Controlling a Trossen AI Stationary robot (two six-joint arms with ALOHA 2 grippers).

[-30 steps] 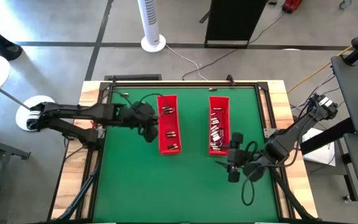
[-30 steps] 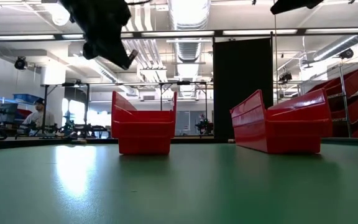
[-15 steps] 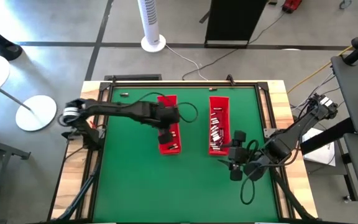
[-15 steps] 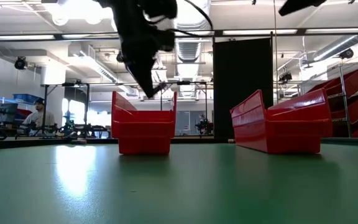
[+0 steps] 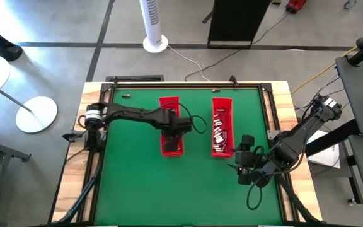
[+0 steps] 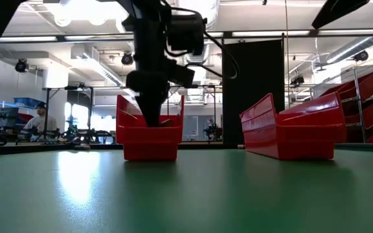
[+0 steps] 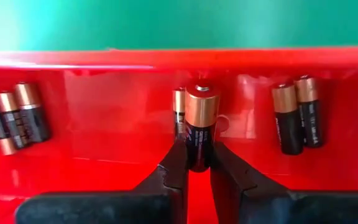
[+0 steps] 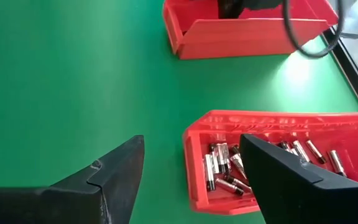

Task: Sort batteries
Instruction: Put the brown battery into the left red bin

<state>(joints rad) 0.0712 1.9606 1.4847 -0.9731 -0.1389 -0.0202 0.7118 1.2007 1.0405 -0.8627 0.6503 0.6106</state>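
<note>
Battery (image 7: pixel 201 127) pinched upright in left claw (image 7: pixel 196 163), poised just above left red tray's (image 5: pixel 169 149) floor beside batteries already lying there (right claw (image 5: pixel 247 165) agape near right tray (image 5: pixel 222 102)).

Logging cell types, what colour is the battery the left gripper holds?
Battery: copper top, black body, clearest in the left wrist view.

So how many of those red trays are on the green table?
2. One red tray lies left of centre, under the left pincer, which holds a battery above it. The other red tray lies right of centre, holding a heap of batteries.
</note>
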